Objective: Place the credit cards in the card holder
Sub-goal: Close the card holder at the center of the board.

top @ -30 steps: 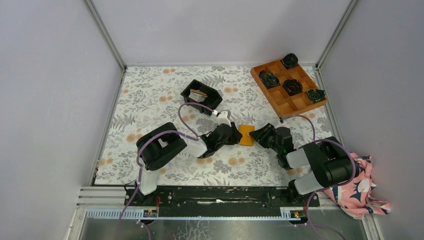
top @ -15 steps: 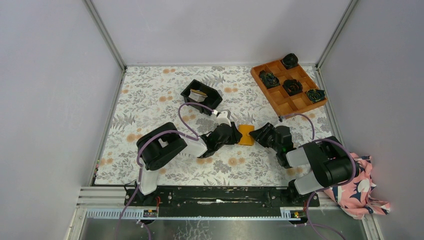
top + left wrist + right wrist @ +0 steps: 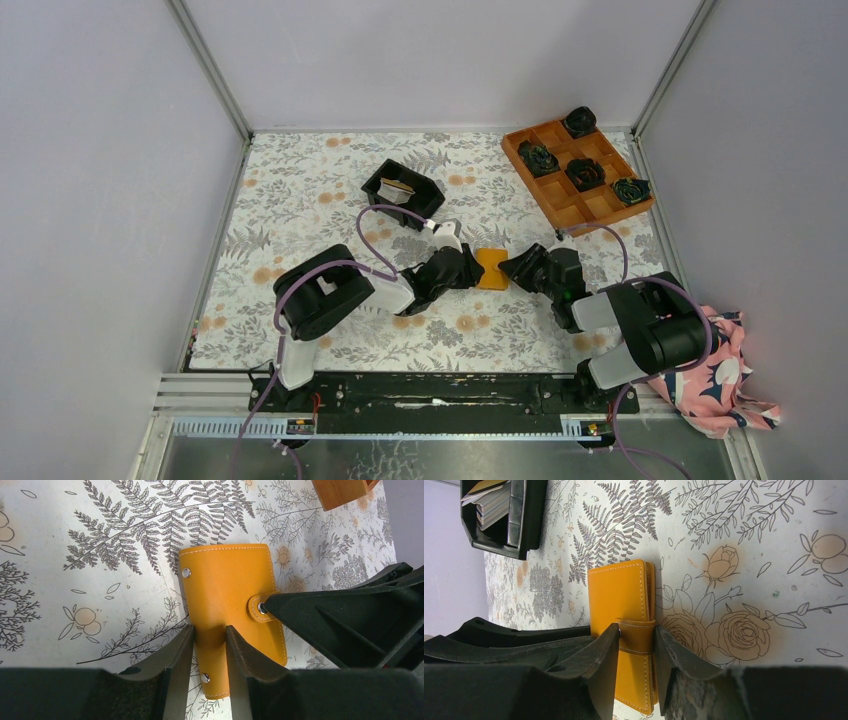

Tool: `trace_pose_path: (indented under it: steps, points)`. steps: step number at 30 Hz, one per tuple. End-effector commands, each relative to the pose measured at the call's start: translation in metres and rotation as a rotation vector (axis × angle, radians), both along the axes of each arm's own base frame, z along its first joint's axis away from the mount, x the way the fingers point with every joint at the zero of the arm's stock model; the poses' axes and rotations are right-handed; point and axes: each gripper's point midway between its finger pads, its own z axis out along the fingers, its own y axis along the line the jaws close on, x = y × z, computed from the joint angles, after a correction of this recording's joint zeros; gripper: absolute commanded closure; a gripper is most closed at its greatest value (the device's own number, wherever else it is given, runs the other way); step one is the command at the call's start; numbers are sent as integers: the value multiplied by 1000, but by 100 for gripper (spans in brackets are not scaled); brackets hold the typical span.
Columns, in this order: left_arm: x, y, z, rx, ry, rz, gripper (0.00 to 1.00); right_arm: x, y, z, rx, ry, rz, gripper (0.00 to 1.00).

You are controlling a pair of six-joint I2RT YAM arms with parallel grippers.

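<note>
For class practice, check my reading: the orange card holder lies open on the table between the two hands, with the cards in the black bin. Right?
No: the card holder is closed, strap wrapped round, as the right wrist view shows. It does lie between the left hand and right hand, cards in the black bin.

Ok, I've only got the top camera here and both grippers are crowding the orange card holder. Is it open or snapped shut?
Observer: Shut. The left wrist view shows the card holder folded, with its strap wrapped over the edge onto the front.
Operator: Where's the right gripper on it?
Observer: The right gripper straddles that strap. I can't tell whether it is pinching yet.
Operator: And the left?
Observer: The left gripper is closed on the holder's end nearest its own arm.
</note>
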Motion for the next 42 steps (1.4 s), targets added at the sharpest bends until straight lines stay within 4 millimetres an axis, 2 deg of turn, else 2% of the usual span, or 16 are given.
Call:
trace_pose_path:
  steps: [1, 10, 21, 42]
  points:
    - [-6, 1, -24, 63, 39, -33, 64, -11, 9, -13, -23, 65, 76, 64]
    - [-6, -3, -24, 64, 43, -38, 65, -15, 11, -18, -45, 75, 96, 66]
    - [-7, -3, -25, 67, 47, -43, 68, -19, 26, -21, -103, 71, 147, 67]
    - [-8, -4, -27, 75, 62, -53, 69, -46, 39, -49, -224, 111, 211, 70]
